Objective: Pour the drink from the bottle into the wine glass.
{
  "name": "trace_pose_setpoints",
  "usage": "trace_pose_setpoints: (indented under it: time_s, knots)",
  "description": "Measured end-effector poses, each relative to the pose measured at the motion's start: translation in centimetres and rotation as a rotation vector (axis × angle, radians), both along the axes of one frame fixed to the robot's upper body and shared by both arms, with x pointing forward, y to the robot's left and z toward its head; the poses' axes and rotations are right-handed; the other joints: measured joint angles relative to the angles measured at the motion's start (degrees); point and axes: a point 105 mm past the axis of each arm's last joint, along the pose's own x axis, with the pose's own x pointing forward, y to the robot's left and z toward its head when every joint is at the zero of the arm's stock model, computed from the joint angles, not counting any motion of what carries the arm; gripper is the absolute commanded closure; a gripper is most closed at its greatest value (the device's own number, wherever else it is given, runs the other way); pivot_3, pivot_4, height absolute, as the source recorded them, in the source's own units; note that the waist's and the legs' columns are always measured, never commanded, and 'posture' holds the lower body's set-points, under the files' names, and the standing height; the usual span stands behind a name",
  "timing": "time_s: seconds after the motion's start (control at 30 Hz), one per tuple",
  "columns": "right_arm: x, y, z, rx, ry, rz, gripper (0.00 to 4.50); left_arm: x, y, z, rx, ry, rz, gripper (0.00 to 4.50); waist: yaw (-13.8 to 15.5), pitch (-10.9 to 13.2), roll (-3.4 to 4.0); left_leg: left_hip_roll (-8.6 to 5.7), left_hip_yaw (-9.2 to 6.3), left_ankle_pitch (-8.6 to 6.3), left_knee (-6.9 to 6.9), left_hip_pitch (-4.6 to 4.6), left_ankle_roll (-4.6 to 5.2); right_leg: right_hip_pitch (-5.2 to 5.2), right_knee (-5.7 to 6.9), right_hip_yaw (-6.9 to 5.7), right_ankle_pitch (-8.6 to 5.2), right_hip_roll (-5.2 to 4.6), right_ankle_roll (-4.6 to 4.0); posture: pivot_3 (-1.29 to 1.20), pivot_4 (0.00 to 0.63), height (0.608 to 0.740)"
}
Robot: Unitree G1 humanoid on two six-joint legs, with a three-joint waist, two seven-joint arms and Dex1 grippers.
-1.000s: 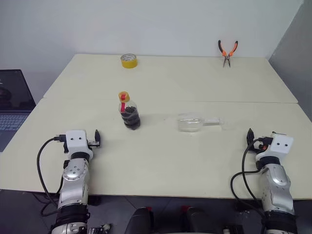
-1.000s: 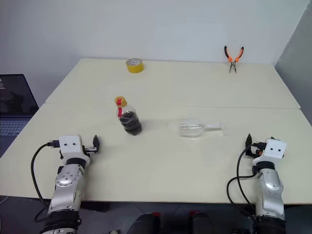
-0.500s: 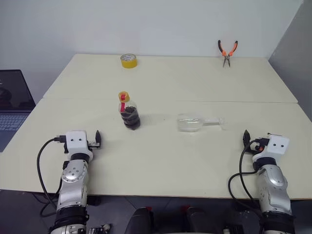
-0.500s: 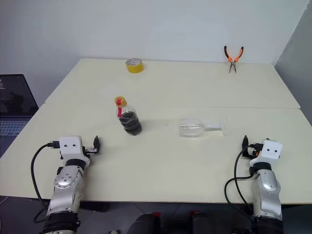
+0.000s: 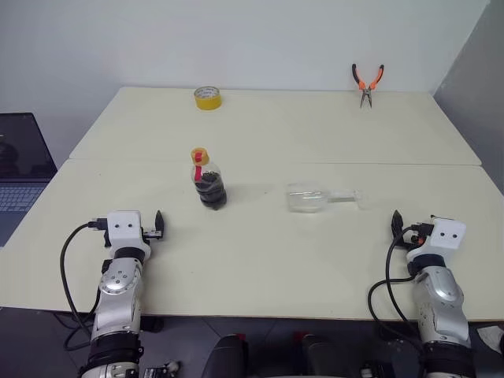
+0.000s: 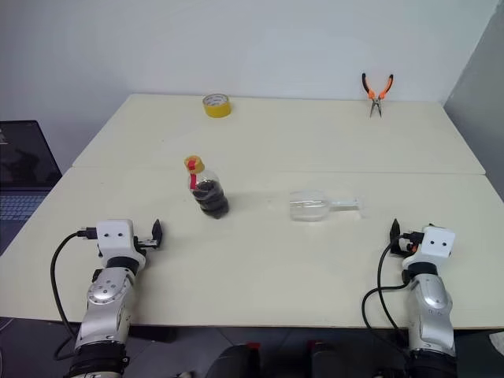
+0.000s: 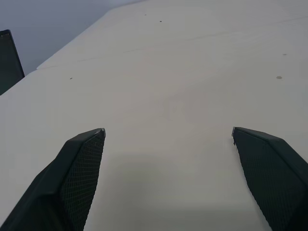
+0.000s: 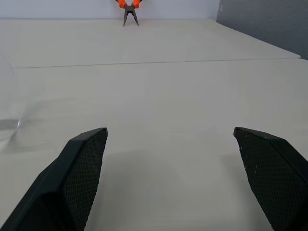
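Note:
The bottle (image 5: 208,179) stands upright left of the table's middle, with a yellow cap, a red neck label and the dark drink (image 5: 211,190) in its lower body. To its right the clear wine glass (image 5: 309,198) lies on its side, bowl toward the bottle, stem and foot pointing right. My left gripper (image 5: 157,223) rests near the front left edge, short of the bottle, fingers (image 7: 82,168) spread wide and holding nothing. My right gripper (image 5: 396,228) sits at the front right, nearer than the glass's foot, fingers (image 8: 82,168) also apart and holding nothing.
A yellow tape roll (image 5: 207,98) lies at the far left of the table (image 5: 260,268). Orange-handled pliers (image 5: 367,83) lie at the far right. A laptop (image 5: 20,169) sits off the table's left side. A grey wall (image 5: 480,94) borders the right.

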Motion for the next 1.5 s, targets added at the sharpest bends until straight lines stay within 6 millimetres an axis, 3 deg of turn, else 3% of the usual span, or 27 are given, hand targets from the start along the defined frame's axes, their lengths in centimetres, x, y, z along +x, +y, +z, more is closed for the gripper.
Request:
trace_pose_setpoints:
  time_s: [0.27, 0.5, 1.03, 1.37, 1.5]
  knots:
    - [-0.1, 0.0, 0.0, -0.001, 0.0, 0.003, 0.0, 0.0, 0.0, 0.0, 0.001, 0.0, 0.0, 0.03, 0.0, 0.0, 0.0, 0.02, 0.07, 0.0, 0.01, 0.01, 0.0, -0.07, 0.01, 0.07, 0.01, 0.01, 0.01, 0.0, 0.15, 0.74]
    - [-0.1, 0.1, 0.2, 0.009, -0.003, 0.006, 0.0, 0.0, -0.1, 0.0, 0.002, -0.002, -0.002, 0.03, 0.51, -0.01, -0.03, 0.32, 1.26, -0.04, -0.01, -0.01, 0.05, -0.66, 0.12, 1.26, 0.17, 0.31, 0.27, 0.0, 0.15, 0.74]
    - [-0.2, 0.4, 0.6, 0.0, -0.013, 0.031, 0.0, -0.1, -0.6, 0.1, 0.013, -0.006, -0.043, 0.03, 0.52, -0.01, -0.02, 0.16, 0.75, -0.05, 0.07, -0.18, 0.07, -0.53, -0.01, 0.84, 0.21, 0.17, 0.33, 0.0, 0.15, 0.74]
    - [-2.3, 6.3, 5.1, -0.087, -0.104, 0.376, 0.0, -3.0, -4.1, -0.1, -0.012, 0.016, -0.256, 0.03, 0.52, 0.01, -0.05, 0.17, 0.58, -0.05, 0.1, -0.24, 0.08, -0.51, -0.02, 0.69, 0.21, 0.16, 0.32, 0.0, 0.15, 0.74]
    - [-4.6, 10.9, 7.5, -0.158, -0.091, 0.67, 0.0, -2.2, -6.1, 0.6, -0.012, 0.023, -0.35, 0.03, 0.62, 0.01, -0.1, 0.14, 0.49, -0.05, 0.14, -0.28, 0.08, -0.5, -0.05, 0.62, 0.2, 0.17, 0.33, 0.0, 0.15, 0.74]
